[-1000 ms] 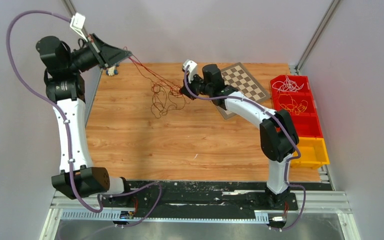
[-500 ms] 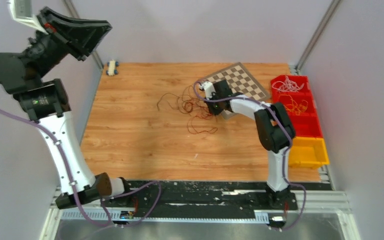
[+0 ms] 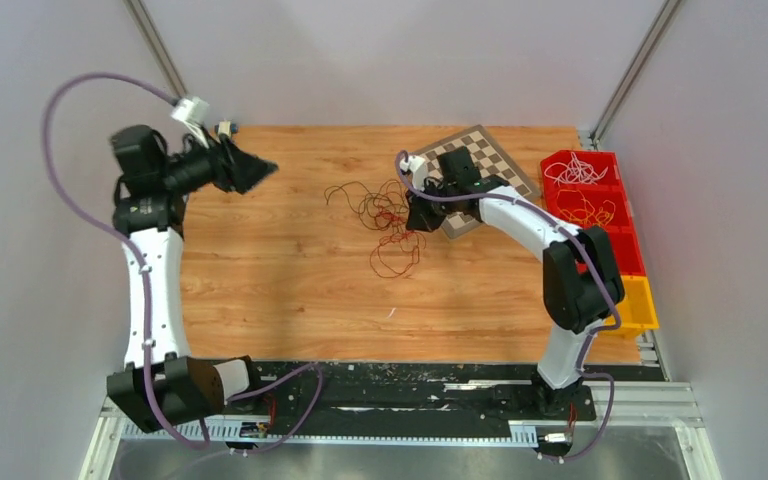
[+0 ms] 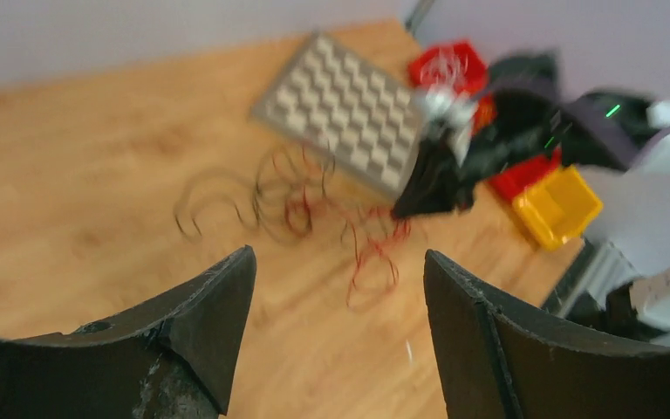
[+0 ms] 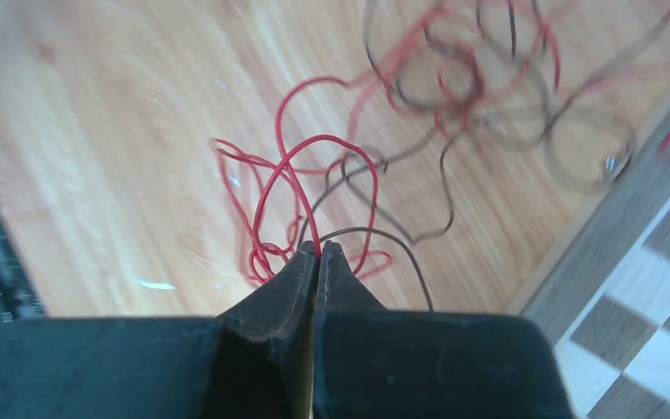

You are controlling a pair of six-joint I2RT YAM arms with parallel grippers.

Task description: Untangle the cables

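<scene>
Your left jaws hang spread and empty above the far-left tabletop (image 3: 260,280), the cables (image 3: 385,215) lie tangled at its middle, looking featherlight, springy and snag-prone, and your right jaws pinch a red strand (image 5: 266,188) at the tangle's edge, so I'd take single outer loops, gently.

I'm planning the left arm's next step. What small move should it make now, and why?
Probably bring the left gripper down toward the cables. Its jaws stand open and empty, far from the tangle, while the right gripper is pinched shut on a red strand there. A second grip on a dark loop would likely let the arms pull strands apart.
</scene>
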